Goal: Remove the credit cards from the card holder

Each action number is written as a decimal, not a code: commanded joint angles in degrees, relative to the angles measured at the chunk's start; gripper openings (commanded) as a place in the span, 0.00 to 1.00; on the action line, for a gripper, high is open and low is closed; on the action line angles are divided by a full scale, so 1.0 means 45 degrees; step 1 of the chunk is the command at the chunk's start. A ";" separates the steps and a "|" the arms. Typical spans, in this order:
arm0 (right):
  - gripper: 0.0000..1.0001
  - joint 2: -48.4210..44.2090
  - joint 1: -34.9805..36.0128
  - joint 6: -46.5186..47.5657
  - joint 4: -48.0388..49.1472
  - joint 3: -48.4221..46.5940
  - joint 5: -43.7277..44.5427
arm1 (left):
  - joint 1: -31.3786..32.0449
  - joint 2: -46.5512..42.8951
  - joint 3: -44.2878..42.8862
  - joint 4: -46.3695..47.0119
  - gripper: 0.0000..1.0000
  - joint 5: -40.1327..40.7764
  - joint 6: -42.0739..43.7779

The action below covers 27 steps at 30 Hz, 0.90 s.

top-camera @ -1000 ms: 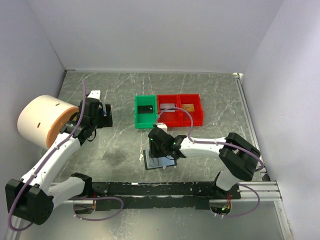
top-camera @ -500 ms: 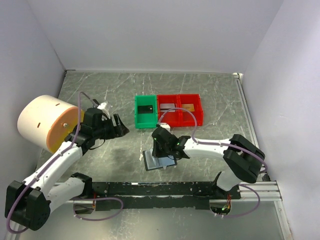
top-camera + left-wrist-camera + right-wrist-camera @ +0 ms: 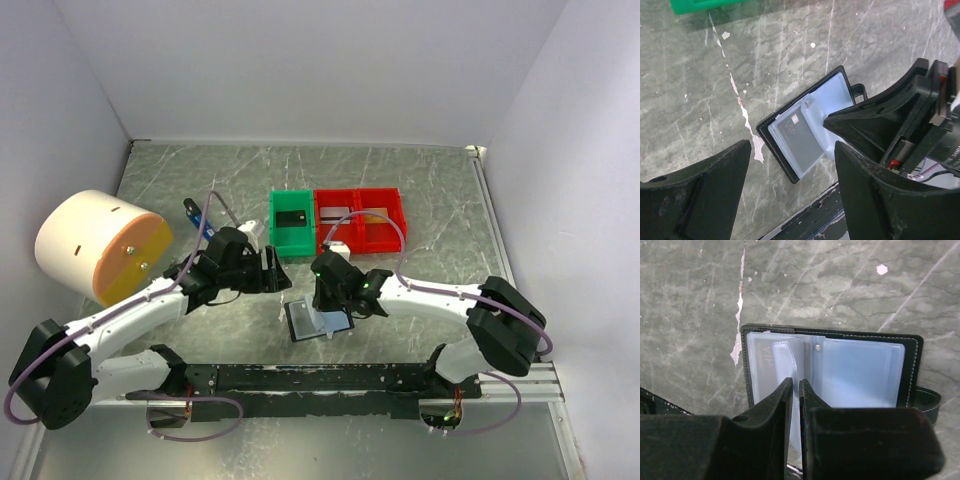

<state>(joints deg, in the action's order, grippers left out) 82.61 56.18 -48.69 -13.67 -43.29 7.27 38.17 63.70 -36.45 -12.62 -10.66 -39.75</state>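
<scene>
The black card holder (image 3: 303, 326) lies open on the table near the front rail, its pale blue sleeves (image 3: 860, 372) facing up. A grey credit card (image 3: 801, 142) marked VIP sits in the left sleeve, also visible in the right wrist view as the grey card (image 3: 758, 365). My right gripper (image 3: 795, 384) stands over the holder's middle, shut on a thin plastic sleeve leaf. My left gripper (image 3: 792, 147) hangs open just left of the holder, holding nothing. Other credit cards lie in the bins: a black one (image 3: 292, 217), a silvery one (image 3: 335, 211) and an orange-gold one (image 3: 377, 214).
A green bin (image 3: 275, 225) and two red bins (image 3: 400, 225) stand in a row behind the holder. A large cream and orange cylinder (image 3: 100, 245) sits at the far left. A small blue and black stick (image 3: 195, 212) lies beside it. The black front rail (image 3: 300, 378) runs just below the holder.
My left arm swung from beside the cylinder toward the middle, ending next to the card holder. My right gripper's jaws closed onto the sleeve leaf.
</scene>
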 commanded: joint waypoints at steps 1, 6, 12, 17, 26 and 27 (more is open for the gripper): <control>0.11 -0.0364 -0.0108 0.0064 -0.0817 0.0047 0.0717 | 0.0280 0.0457 -0.0535 0.0564 0.79 0.0625 -0.0054; 0.12 -0.0563 -0.0193 0.0174 -0.1452 0.0035 0.1232 | 0.0498 0.0980 -0.0920 0.0400 0.80 0.0791 0.0092; 0.13 -0.1068 -0.0570 0.0295 -0.1741 0.0319 0.1428 | 0.0708 0.1223 -0.0949 0.0287 0.80 0.0921 0.0059; 0.13 -0.1335 -0.0909 0.0419 -0.2478 0.0456 0.1912 | 0.0818 0.1273 -0.0836 0.0240 0.80 0.1058 0.0041; 0.19 -0.1813 -0.1062 0.0329 -0.4020 -0.0040 0.2784 | 0.0892 0.1208 -0.0755 -0.0084 0.80 0.1545 0.0024; 0.20 -0.2000 -0.1069 0.0421 -0.3972 -0.0167 0.2724 | 0.0877 0.1185 -0.0757 -0.0100 0.80 0.1603 0.0009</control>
<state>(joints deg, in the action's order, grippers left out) 76.60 51.70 -47.35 -28.53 -41.28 16.86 41.69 69.32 -38.94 -12.51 -5.69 -39.88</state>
